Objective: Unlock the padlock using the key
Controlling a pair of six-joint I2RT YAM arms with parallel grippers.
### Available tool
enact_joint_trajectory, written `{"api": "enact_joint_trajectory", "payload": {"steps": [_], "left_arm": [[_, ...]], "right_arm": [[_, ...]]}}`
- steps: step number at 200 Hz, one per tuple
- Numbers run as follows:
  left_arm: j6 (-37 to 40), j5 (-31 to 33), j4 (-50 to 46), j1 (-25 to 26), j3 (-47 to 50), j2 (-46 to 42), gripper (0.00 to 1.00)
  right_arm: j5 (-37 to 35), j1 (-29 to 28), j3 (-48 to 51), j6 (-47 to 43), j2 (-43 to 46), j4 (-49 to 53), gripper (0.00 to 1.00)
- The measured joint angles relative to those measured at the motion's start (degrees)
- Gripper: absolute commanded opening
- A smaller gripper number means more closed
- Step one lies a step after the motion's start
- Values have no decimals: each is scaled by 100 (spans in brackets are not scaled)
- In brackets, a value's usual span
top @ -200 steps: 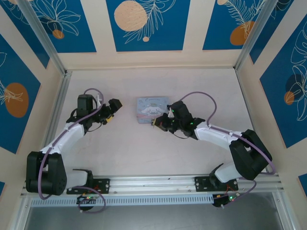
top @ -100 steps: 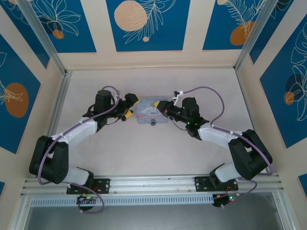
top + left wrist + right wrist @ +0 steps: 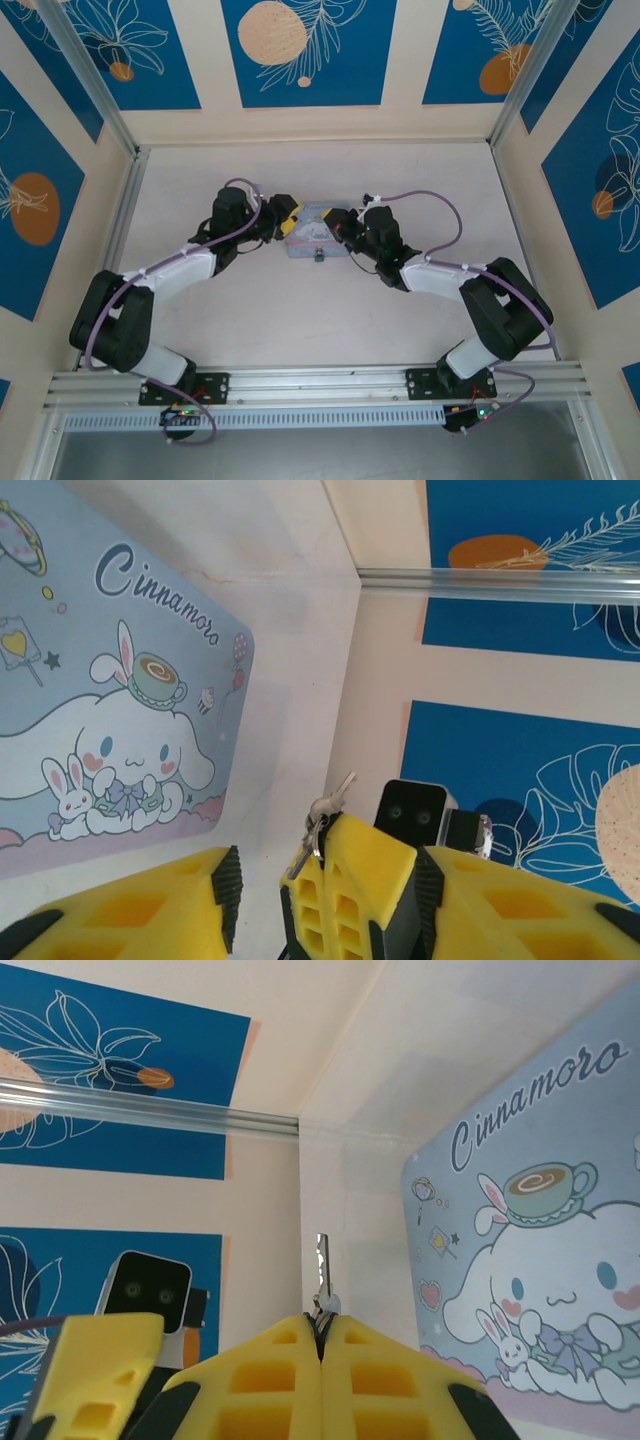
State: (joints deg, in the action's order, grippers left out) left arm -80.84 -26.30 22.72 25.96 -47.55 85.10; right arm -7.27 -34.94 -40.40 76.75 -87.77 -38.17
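Compared with half a second earlier, the left arm has advanced. The left jaws, previously beside the left edge of the pale blue rectangular tin with the cartoon picture [image 3: 312, 236], now sit over its far left corner. The right arm's wrist has shifted closer to the tin. The tin and the tiny dark padlock [image 3: 319, 258] are unmoved.

Left jaws: wide apart, yellow fingers [image 3: 130, 905] holding nothing.

Right jaws: fully closed, yellow fingers [image 3: 270, 1370] clamped on the small thin metal key [image 3: 322, 1260]. Its blade projects beyond the fingertips.

The padlock hangs at the middle of the tin's near edge. It is nearer the arm bases than both jaws and roughly between them. Neither touches it.
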Motion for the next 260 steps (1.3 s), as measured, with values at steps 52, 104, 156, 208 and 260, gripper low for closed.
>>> {"api": "enact_joint_trajectory", "payload": {"steps": [52, 104, 156, 208, 260], "left_arm": [[-173, 4, 306, 210, 0, 164, 46], [-291, 7, 481, 393, -2, 400, 40], [-348, 87, 560, 494, -87, 490, 32], [-415, 136, 612, 535, -116, 514, 22], [-431, 199, 643, 542, -127, 608, 0]], "right_arm": [[-94, 0, -87, 199, -98, -140, 0], [-122, -7, -87, 341, -175, -192, 0], [-133, -31, -87, 448, -177, -306, 0], [-136, -31, -87, 531, -225, -378, 0], [-179, -24, -85, 599, -247, -428, 0]]}}
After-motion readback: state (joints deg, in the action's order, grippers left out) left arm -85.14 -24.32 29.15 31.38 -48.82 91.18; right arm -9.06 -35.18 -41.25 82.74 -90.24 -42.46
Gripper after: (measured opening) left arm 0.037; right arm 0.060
